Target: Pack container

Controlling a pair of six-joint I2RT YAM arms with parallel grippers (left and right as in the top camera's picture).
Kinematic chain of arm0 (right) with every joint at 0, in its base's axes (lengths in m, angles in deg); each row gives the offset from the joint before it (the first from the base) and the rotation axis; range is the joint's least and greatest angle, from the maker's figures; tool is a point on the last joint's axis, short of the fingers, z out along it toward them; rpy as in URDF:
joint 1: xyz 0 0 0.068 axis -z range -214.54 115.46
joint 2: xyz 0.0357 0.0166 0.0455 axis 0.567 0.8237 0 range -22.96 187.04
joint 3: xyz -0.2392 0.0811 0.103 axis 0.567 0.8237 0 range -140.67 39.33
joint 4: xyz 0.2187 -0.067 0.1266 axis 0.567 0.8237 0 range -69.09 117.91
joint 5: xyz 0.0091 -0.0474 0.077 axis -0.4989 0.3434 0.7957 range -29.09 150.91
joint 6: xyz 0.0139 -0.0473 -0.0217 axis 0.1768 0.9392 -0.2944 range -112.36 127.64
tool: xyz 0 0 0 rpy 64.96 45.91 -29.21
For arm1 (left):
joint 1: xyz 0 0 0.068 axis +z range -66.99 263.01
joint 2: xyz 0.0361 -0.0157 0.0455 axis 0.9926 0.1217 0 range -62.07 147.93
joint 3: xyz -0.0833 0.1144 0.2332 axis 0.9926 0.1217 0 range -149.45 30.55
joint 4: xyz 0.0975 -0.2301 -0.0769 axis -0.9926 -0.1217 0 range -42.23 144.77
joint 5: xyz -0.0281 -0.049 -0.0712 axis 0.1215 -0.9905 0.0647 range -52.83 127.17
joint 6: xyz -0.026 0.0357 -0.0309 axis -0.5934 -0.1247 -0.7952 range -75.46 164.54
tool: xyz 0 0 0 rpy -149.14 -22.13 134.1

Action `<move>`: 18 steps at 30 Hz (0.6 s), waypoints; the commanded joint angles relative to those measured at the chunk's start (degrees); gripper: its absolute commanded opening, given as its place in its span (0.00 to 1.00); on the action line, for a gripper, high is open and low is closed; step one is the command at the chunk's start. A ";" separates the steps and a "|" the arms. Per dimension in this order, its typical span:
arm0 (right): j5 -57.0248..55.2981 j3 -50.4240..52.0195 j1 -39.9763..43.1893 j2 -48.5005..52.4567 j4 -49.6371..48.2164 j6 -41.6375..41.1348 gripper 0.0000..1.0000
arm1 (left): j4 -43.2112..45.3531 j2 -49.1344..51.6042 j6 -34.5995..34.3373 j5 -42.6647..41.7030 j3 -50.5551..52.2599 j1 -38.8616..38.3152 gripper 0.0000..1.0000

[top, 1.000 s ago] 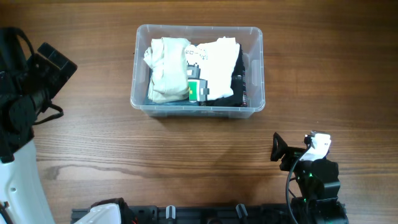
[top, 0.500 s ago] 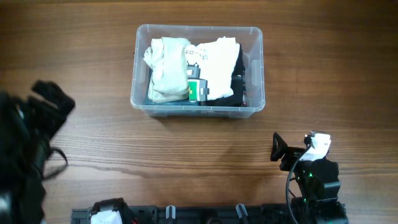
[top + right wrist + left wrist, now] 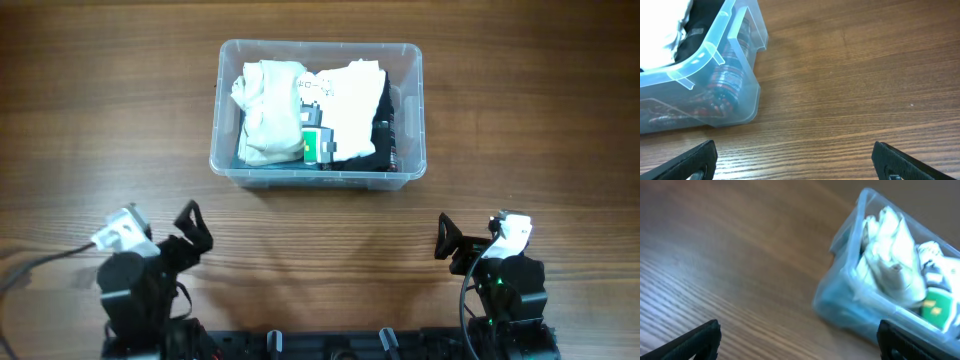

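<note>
The clear plastic container [image 3: 411,110] stands at the back middle of the wooden table. It holds cream and white folded cloths [image 3: 268,110], a dark garment and a small green item [image 3: 318,146]. It also shows in the left wrist view [image 3: 840,305] and the right wrist view [image 3: 735,75]. My left gripper [image 3: 190,232] is open and empty at the front left, well short of the container. My right gripper [image 3: 447,243] is open and empty at the front right.
A black rail [image 3: 330,345] runs along the table's front edge between the two arm bases. A cable [image 3: 40,258] trails left from the left arm.
The left arm has swung down from the far left edge to the front left, its gripper now facing the container. The right arm has not moved.
</note>
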 commanded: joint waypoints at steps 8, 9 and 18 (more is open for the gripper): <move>0.50 0.13 0.39 -0.57 -0.20 -0.44 1.00 | 4.00 -11.52 -0.74 -0.98 11.91 -3.39 1.00; 0.50 0.13 0.39 -0.57 -0.20 -0.42 1.00 | 5.29 -11.52 -0.74 -0.59 12.74 -4.15 1.00; 0.50 0.13 0.39 -0.57 -0.20 -0.39 1.00 | 5.53 -11.47 -0.74 1.11 12.74 -7.52 1.00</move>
